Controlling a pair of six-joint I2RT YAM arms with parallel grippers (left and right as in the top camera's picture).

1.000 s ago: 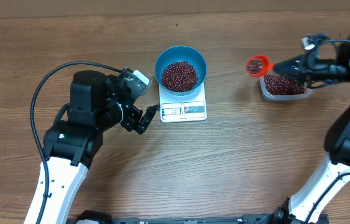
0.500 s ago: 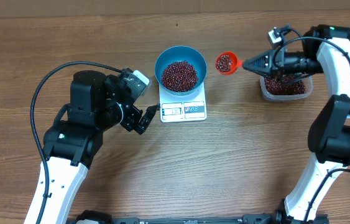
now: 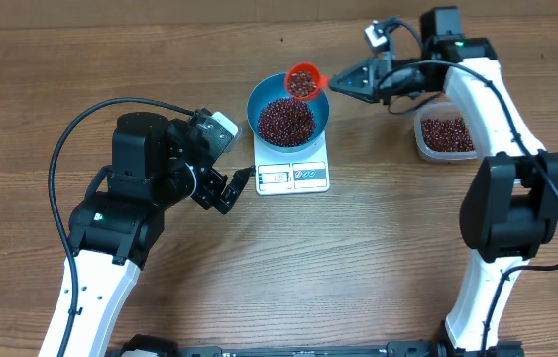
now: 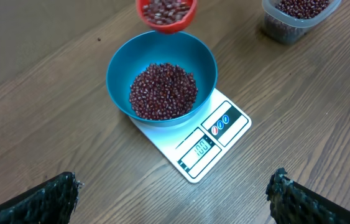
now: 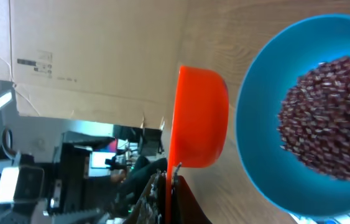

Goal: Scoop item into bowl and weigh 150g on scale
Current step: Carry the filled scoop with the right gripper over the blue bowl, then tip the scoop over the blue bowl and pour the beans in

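Note:
The blue bowl (image 3: 288, 107) (image 4: 161, 73) (image 5: 305, 118) holds a heap of dark red-brown beans (image 3: 286, 119) (image 4: 163, 91) and stands on the white scale (image 3: 293, 175) (image 4: 207, 142). My right gripper (image 3: 342, 81) (image 5: 170, 186) is shut on the handle of an orange scoop (image 3: 303, 81) (image 5: 198, 118) (image 4: 166, 14), which carries beans and hovers over the bowl's far right rim. My left gripper (image 3: 231, 188) (image 4: 173, 193) stands open just left of the scale, nothing between its fingers.
A clear plastic tub (image 3: 447, 137) (image 4: 296, 17) with more beans sits on the table to the right of the scale. The left arm's black cable (image 3: 80, 124) loops over the table at the left.
My right gripper has carried the loaded scoop leftward from above the tub to the bowl's rim. The left arm has not moved.

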